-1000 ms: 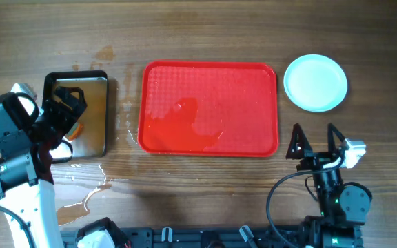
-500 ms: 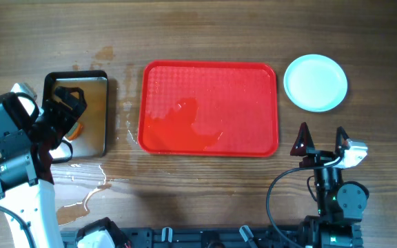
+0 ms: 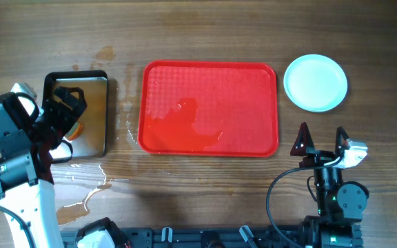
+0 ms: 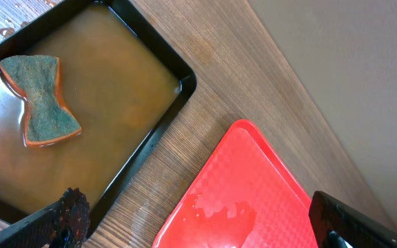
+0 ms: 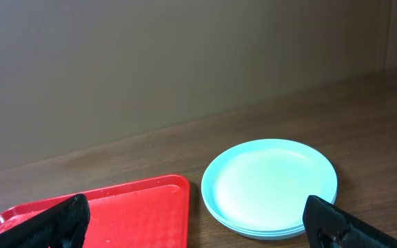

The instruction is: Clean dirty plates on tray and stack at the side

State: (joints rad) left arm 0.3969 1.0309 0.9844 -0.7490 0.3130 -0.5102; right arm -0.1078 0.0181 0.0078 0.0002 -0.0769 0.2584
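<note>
**Plates are sitting stacked off the tray, both pincers hanging wide open**

Here's what you're looking at right now, big stuff first.

The wooden tabletop (image 3: 205, 34) is carrying everything, and it's showing a splashy water puddle (image 3: 81, 196) near the front left corner.

The red tray (image 3: 240, 96) is lying flat in the middle, long side running left to right. Part of its surface is glistening wet, mostly toward the front left.

Left of it, apart from the tray, the black-rimmed metal pan (image 3: 76, 74) is sitting with brownish water in it.

The plates (image 3: 315, 83) are resting on the tabletop just past the tray's far right corner, not touching it. The right wrist view is showing them piled one on another, rims lined up, and the top face is looking clean.

Your left pincer (image 4: 195, 213) is hovering over the pan area with its fingers spread wide and nothing between them.

Your right pincer (image 3: 320, 131) is hanging near the tray's front right corner, on your side of the plates and well apart from them, also spread wide and gripping nothing.

Smallest bit: the sponge (image 4: 42, 100), green scrub face up over an orange body, is lying in the pan's water near one end.
</note>
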